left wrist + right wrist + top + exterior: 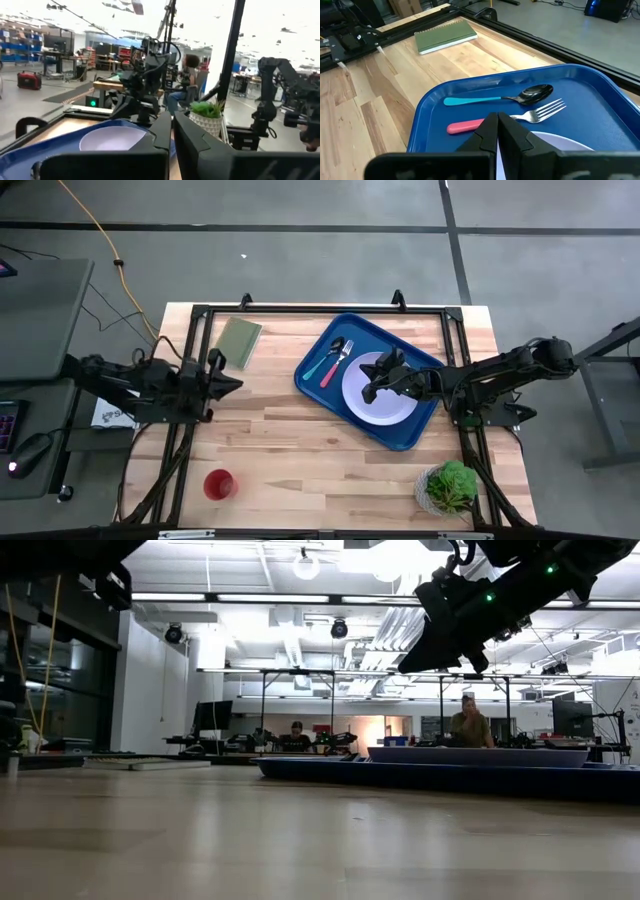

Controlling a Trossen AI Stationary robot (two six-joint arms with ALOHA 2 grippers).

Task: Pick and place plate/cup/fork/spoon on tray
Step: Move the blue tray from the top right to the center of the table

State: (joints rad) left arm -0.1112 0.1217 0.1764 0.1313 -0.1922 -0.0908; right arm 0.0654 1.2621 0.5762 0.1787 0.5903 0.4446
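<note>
The blue tray (pixel 308 376) lies at the table's middle right. On it lie the pale plate (pixel 388 406), the teal-handled spoon (pixel 495 99) and the pink-handled fork (pixel 520 119), the last two side by side at the tray's far left part. The red cup (pixel 220 484) stands upright on the table near the front left. My right gripper (pixel 372 383) is shut and empty; it hovers above the plate's left edge, well clear of the tray in the low view (pixel 415 660). My left gripper (pixel 228 383) is shut and empty at the table's left, pointing toward the tray.
A flat olive-green notebook (pixel 238 342) lies at the far left of the table. A potted green plant (pixel 450 488) stands at the front right corner. A black frame runs along the table's edges. People sit in the room beyond the table.
</note>
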